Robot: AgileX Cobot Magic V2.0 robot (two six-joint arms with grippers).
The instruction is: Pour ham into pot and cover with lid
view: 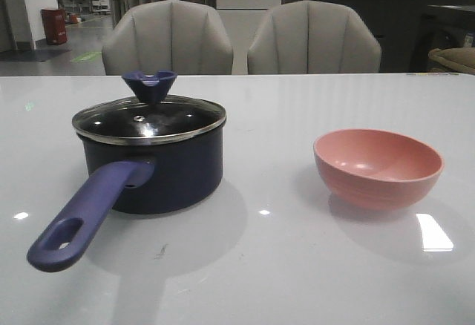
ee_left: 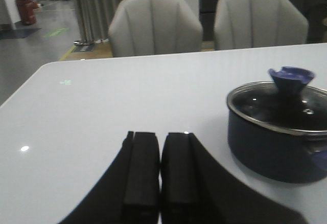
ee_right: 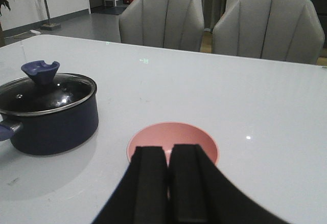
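Note:
The dark navy pot [view: 159, 173] stands at the table's left, its purple-blue handle [view: 82, 217] pointing toward the front. The glass lid [view: 148, 121] with its blue knob [view: 149, 85] rests on the pot's rim. The ham is out of view; the pot's inside looks dark through the glass. The pink bowl [view: 377, 166] at the right looks empty. My left gripper [ee_left: 160, 138] is shut, empty, above the table to the left of the pot [ee_left: 278, 132]. My right gripper [ee_right: 168, 150] is shut, empty, in front of the bowl [ee_right: 173, 134]. Neither gripper shows in the front view.
Two grey chairs [view: 168, 39] [view: 313, 38] stand behind the table's far edge [view: 237, 75]. The white tabletop [view: 267, 258] is glossy with light reflections. A red bin [view: 53, 25] is far off in the background at the left.

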